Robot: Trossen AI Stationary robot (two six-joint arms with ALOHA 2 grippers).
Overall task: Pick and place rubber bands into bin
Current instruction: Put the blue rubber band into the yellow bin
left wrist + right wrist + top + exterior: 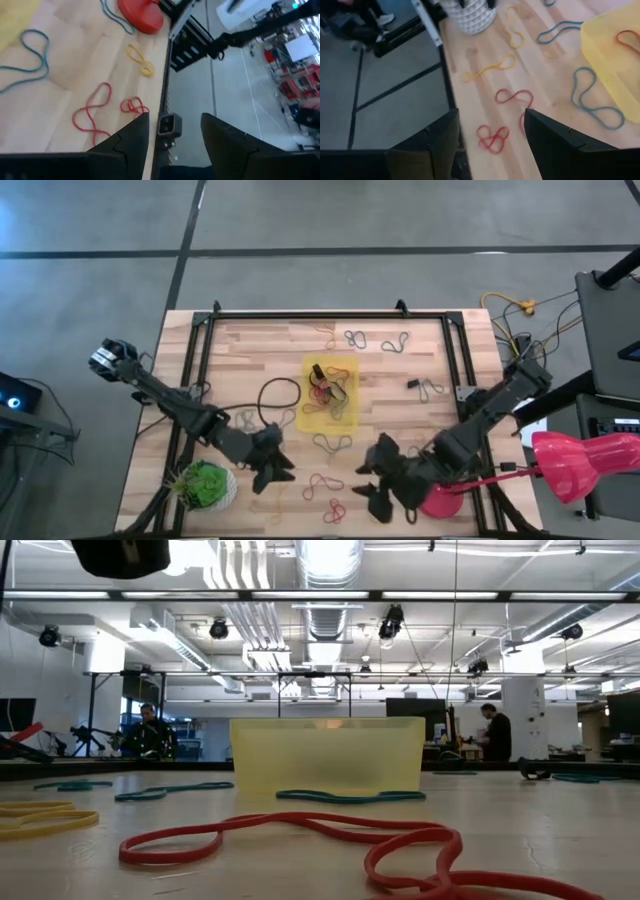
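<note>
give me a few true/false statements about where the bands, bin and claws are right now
1. The bin already holds some rubber bands. True.
2. The left claw grips a red band. False: it is open and holds nothing.
3. A teal band lies on the table beside the bin. True.
4. The right claw is shut. False: it is open and empty.
5. Every band is in the bin. False: many lie loose, like the red band between the claws.

Yellow bin point(331, 392) seen mid worktop point(240, 350), rubber bands point(332, 443) scattered round it; L claw point(272, 466) & R claw point(381, 477) open near front edge.
</note>
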